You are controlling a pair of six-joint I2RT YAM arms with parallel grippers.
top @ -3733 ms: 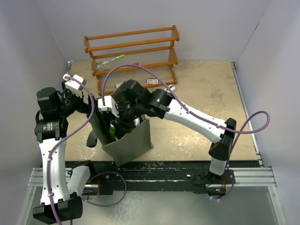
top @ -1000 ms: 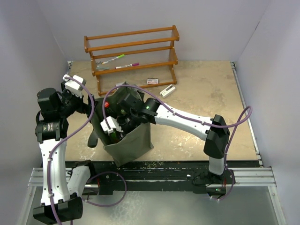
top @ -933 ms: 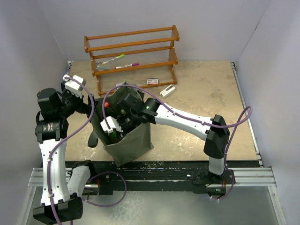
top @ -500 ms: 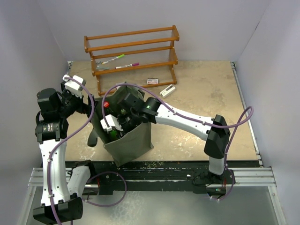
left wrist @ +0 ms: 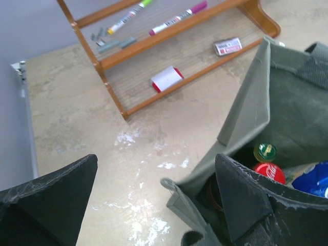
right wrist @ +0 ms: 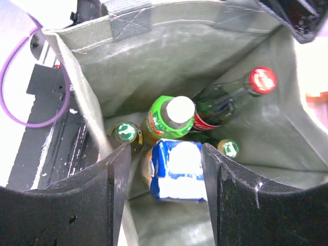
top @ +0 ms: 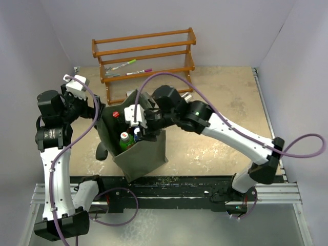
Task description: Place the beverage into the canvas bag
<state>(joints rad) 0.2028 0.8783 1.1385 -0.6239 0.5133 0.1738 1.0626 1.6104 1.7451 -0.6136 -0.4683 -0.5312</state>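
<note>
**R gripper**: fingers parted to a medium gap, gripping nothing, poised over the mouth of the canvas bag. Straight below, btwn the two fingers, the blue-label bottle rests deep inside the bag among other drinks. Just beyond the fingertips is a green-label bottle w/ white cap. Further off to the right, a dark bottle w/ red cap and red label leans toward the bag's far wall. Two small green caps sit low in the bag, one beside each finger. Label print is blurred and no brand is legible.

Seen from above, the R arm stretches from its base at the table's near right edge diagonally across to the bag, wrist tipped down over the opening. A purple cable arcs over it.

**L gripper**: fingers spread wide, empty. The bag's near corner rim lies low btwn them and the right-hand finger overlaps the bag's mouth; contact can't be told. The L arm rises upright at the table's left side, wrist angled toward the bag.

Beyond the L fingers stands a wooden rack holding a green marker, a pink marker, a white-and-red card and a grey tag. Writing on these is too small to read.
</note>
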